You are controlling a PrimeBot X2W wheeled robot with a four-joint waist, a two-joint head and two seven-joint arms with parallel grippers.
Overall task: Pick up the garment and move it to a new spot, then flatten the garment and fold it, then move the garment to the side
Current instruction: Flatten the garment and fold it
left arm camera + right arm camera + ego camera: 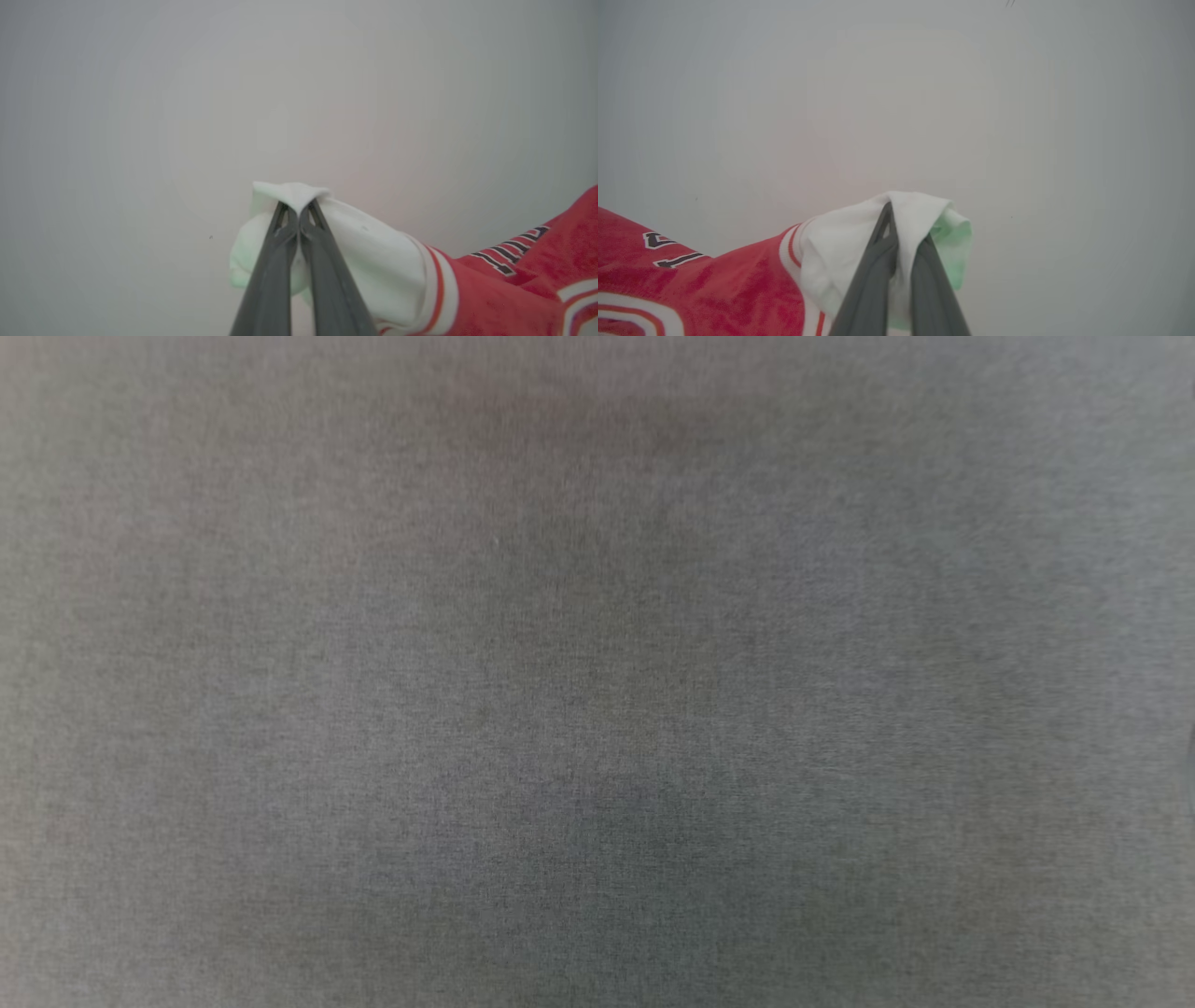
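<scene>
The two long dark fingers of the left gripper (pixel 297 208) come up from the bottom of the left wrist view. They are pressed together, and a fold of white sleeve is pinched between their tips. The sleeve belongs to the garment (pixel 495 298), a red jersey shirt of soft cloth with white sleeves. It has red-and-white stripes where the sleeve meets the body. The white cloth bunches up around the fingers and pokes out a little above the tips. The red body runs off to the lower right of that view. Bits of black letters with white edges show on it, but they are too cut off to read.

In the right wrist view the right gripper (pixel 903 224) is squeezed tight on a white sleeve too. A flap of that sleeve hangs over one of its dark fingers. There the red body runs off to the lower left, with black marks and a white-and-red curved band on it.

Behind the shirt is a plain pale surface (pixel 140 116). I cannot tell if the shirt rests on it or hangs over it.

The head view shows a grey blurry sheet (pixel 597 672) with a fine woven look. I cannot tell what it is.
</scene>
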